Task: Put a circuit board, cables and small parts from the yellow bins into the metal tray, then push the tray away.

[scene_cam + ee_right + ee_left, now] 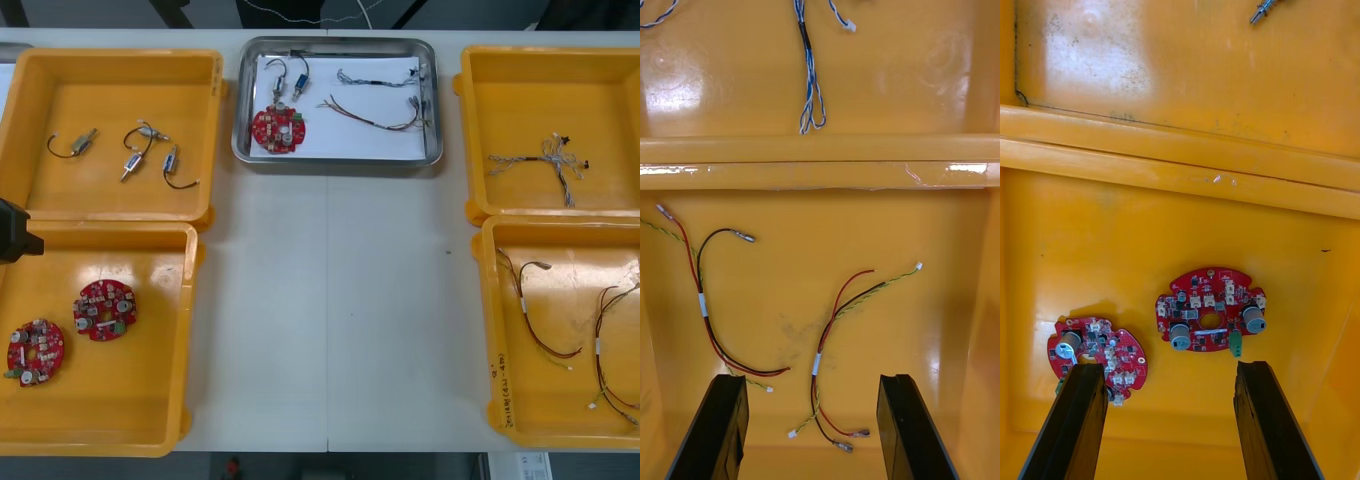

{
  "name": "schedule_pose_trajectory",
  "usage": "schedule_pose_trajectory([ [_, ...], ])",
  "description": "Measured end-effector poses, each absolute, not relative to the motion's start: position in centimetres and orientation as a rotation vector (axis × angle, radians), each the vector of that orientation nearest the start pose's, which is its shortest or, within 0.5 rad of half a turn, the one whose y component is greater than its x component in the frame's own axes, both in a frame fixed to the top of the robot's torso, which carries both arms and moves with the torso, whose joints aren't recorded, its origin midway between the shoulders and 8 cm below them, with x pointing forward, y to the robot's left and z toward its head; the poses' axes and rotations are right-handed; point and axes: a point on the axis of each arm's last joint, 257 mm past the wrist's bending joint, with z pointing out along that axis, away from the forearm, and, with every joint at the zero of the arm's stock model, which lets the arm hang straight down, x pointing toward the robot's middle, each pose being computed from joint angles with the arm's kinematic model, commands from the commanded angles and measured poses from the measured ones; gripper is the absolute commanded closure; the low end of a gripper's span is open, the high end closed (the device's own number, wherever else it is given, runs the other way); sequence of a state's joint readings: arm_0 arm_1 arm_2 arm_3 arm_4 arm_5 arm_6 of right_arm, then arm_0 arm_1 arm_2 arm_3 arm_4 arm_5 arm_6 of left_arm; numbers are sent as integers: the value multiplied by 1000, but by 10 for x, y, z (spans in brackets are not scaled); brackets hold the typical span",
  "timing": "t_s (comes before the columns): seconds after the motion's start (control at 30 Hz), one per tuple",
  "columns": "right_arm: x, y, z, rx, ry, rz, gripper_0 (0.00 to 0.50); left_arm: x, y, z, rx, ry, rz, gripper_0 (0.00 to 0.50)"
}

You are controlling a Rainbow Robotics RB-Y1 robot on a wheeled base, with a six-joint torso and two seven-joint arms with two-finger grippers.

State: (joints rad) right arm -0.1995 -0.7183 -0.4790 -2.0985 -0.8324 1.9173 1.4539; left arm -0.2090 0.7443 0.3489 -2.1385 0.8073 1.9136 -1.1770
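- Two red circuit boards (1210, 309) lie in a yellow bin (1180, 172), one between the left claw's (1169, 369) wide-spread fingers (1266, 420), one beside its finger
- Right claw (812, 379) stands equally wide over red and yellow cables (831, 330)
- Front view adds the metal tray (340, 161), white inside, holding a circuit board (277, 128), cables (375, 115) and small metal parts (299, 82), at the light counter's (330, 300) far edge
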Motion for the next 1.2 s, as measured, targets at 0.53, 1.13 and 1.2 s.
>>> schedule_pose_trajectory([
  [0.53, 388, -407, -144, 32, 2603, 26, 0, 389, 383, -155, -242, 2633, -43, 0],
  [1.13, 388, -407, -144, 32, 2603, 25, 0, 389, 383, -155, -242, 2633, -43, 0],
  [1.2, 388, -407, -144, 32, 2603, 25, 0, 389, 383, -155, -242, 2633, -43, 0],
])
